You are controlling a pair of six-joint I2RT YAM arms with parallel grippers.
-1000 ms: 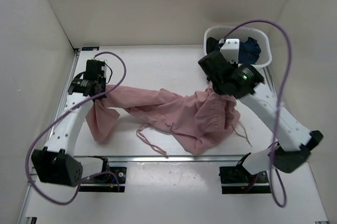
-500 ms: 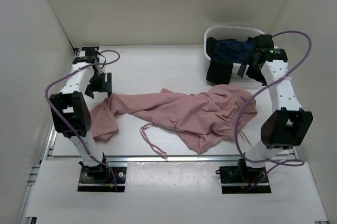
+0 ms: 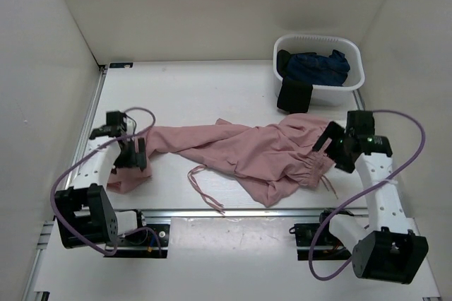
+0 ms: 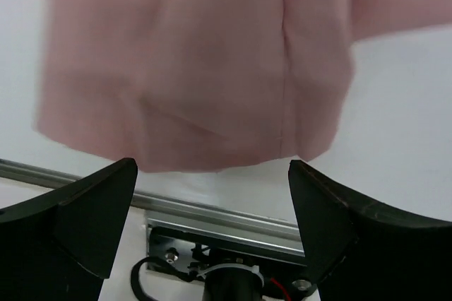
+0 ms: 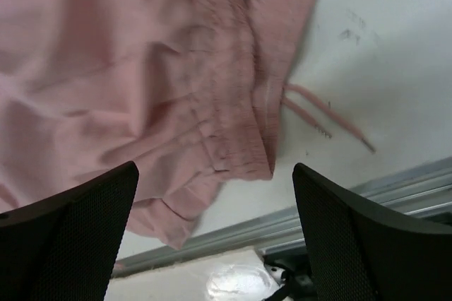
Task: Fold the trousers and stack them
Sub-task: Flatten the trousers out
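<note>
Dusty-pink trousers (image 3: 240,149) of thin, soft, wrinkled fabric, spread crosswise over the middle of the smooth white table (image 3: 212,89); gathered, elastic-puckered waistband bunched at the right, one long leg trailing left to a flat, squared end near the front rail. Thin cords (image 3: 201,186) of the same pink curling loose toward the near edge. Left gripper (image 3: 132,155) over that leg end, jaws spread wide, holding nothing. Right gripper (image 3: 327,148) beside the waistband, likewise spread wide and empty. At the far right, a rounded white plastic basket (image 3: 357,69) with a crumpled dark-blue garment (image 3: 318,66) inside and a black cloth (image 3: 294,96) hanging over its rim
</note>
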